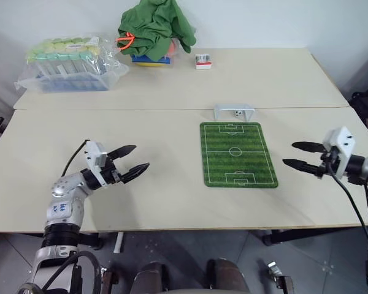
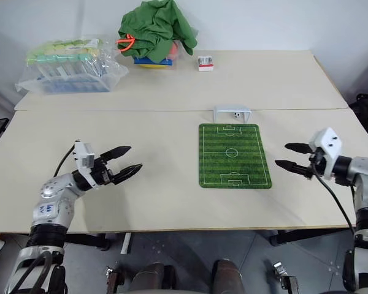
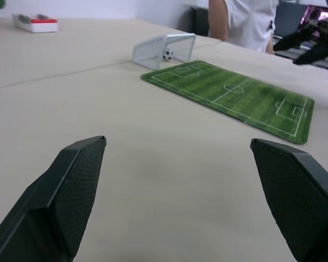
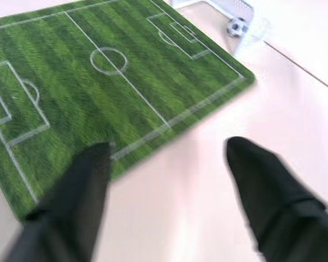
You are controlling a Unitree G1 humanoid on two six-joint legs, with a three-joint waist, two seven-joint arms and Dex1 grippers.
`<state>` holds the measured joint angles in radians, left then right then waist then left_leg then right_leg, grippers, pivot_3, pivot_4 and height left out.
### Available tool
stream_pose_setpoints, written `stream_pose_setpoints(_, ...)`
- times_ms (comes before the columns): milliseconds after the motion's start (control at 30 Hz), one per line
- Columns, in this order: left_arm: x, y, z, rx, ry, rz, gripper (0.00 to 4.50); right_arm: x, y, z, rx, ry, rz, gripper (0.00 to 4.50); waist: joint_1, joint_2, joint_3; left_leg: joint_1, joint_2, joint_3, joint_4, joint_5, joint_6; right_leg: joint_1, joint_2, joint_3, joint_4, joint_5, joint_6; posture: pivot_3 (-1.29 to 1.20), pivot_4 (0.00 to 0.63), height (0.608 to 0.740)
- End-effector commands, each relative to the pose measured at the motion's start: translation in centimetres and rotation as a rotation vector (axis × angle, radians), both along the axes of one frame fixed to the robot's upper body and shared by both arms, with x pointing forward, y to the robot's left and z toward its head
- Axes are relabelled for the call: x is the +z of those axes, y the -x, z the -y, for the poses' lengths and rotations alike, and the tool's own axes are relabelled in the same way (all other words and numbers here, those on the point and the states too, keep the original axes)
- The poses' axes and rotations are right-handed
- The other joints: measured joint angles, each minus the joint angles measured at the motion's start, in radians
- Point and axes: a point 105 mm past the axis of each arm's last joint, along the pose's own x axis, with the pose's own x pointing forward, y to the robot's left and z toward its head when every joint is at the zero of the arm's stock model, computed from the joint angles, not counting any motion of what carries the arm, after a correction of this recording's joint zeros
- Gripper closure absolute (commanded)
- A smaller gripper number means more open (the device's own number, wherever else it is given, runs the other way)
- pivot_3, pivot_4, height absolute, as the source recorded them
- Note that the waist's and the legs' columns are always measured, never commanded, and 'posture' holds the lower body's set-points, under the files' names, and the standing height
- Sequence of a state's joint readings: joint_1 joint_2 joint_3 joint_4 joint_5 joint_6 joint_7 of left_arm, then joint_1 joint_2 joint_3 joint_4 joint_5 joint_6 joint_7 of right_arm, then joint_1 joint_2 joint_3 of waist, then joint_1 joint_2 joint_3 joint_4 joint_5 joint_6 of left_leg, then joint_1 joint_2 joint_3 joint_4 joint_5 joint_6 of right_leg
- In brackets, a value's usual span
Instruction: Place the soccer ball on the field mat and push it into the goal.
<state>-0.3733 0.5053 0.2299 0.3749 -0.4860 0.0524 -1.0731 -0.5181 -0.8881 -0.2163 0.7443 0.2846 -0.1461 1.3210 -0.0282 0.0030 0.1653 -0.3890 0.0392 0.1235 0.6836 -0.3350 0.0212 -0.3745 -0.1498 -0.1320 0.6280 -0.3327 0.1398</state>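
Observation:
The green field mat [image 1: 238, 153] lies flat on the table, right of centre. At its far end stands the light-grey goal [image 1: 233, 112], and the tiny soccer ball [image 1: 238, 113] rests inside the goal frame. In the left wrist view the soccer ball [image 3: 167, 54] sits in the goal [image 3: 164, 49], and the right wrist view shows the soccer ball [image 4: 236, 27] too. My left gripper [image 1: 134, 158] hovers open over bare table to the left of the mat, holding nothing. My right gripper [image 1: 297, 155] is open and empty, just off the mat's right edge.
At the back left of the table [image 1: 172, 196] sits a clear bag of coloured tubes [image 1: 70, 64]. A green cloth heap [image 1: 156, 27] over a blue-and-yellow thing and a small red-and-white box [image 1: 203, 60] stand at the back. A person [image 3: 243, 22] stands beyond the table's right side.

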Motion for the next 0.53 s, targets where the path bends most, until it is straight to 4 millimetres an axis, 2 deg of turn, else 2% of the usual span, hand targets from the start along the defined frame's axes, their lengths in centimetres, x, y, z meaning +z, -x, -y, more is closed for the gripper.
stream_pose_setpoints(33, 1.5, 1.1, -1.4, 0.010, 0.007, 0.040, 0.00, 0.7, 1.3, 2.0, -0.035, -0.021, 0.030, 0.03, 0.000, 0.000, 0.000, 0.000, 0.000, 0.000, 0.000, 0.000, 0.000, 0.000, 0.000, 0.000, 0.000, 0.000, 0.000, 0.00, 0.150, 0.740)
stream_pose_setpoints(233, 1.4, 3.3, -3.6, 0.007, -0.038, 0.044, 0.00, -1.4, 3.4, 4.4, -0.087, -0.020, -0.051, 0.03, 0.001, 0.000, 0.000, 0.001, 0.000, 0.001, 0.000, 0.000, 0.000, 0.001, 0.000, 0.001, 0.000, 0.000, 0.000, 0.00, 0.150, 0.740)
stream_pose_setpoints(333, 1.9, 3.9, -4.1, 0.013, -0.030, 0.060, 0.00, -0.7, 3.9, 4.2, -0.064, -0.103, -0.039, 0.03, 0.001, 0.000, 0.000, 0.001, 0.001, 0.001, 0.000, 0.000, 0.000, 0.001, 0.000, 0.001, -0.001, 0.000, 0.000, 0.00, 0.150, 0.740)
stream_pose_setpoints(533, 2.1, 4.0, -3.4, 0.009, -0.029, 0.060, 0.00, -1.1, 4.3, 4.1, -0.081, -0.138, -0.050, 0.03, 0.002, 0.000, 0.000, 0.002, 0.004, 0.001, 0.000, 0.000, 0.000, 0.002, 0.000, 0.002, 0.000, 0.000, 0.000, 0.00, 0.150, 0.740)
